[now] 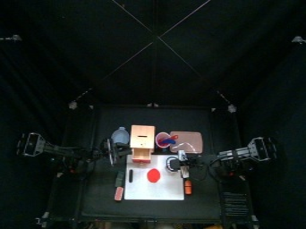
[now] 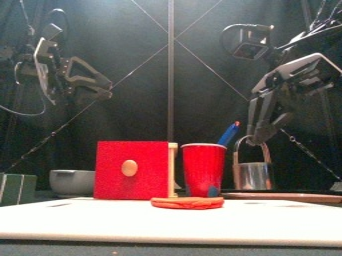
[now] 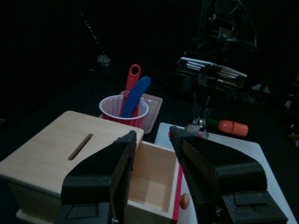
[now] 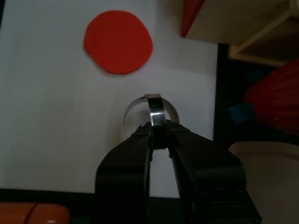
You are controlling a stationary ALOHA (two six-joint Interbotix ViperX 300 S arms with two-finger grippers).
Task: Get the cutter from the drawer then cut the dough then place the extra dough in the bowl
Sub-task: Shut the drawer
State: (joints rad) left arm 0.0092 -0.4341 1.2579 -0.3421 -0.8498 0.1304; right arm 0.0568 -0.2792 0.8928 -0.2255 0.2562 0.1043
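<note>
Dough (image 2: 187, 202) lies as a flat red disc on the white board (image 4: 47, 122), in front of the red cup (image 2: 203, 168) and the box (image 2: 134, 170). Right gripper (image 4: 155, 128) is clenched on the cutter (image 2: 251, 175) by its wire handle, right of the dough. Left gripper (image 3: 152, 138) hangs released, jaws apart, over the box's open drawer (image 3: 152, 179); the bowl (image 2: 74, 180) stands left of the box

The dough (image 1: 153, 176) lies on the middle of the board (image 1: 142, 190), the box (image 1: 146, 139) stands behind the board with the bowl (image 1: 120, 137) at its left and the cup (image 1: 165, 140) at its right, two knives (image 3: 136, 90) stand in the cup, and the cutter (image 2: 251, 176) is right of the dough.
</note>
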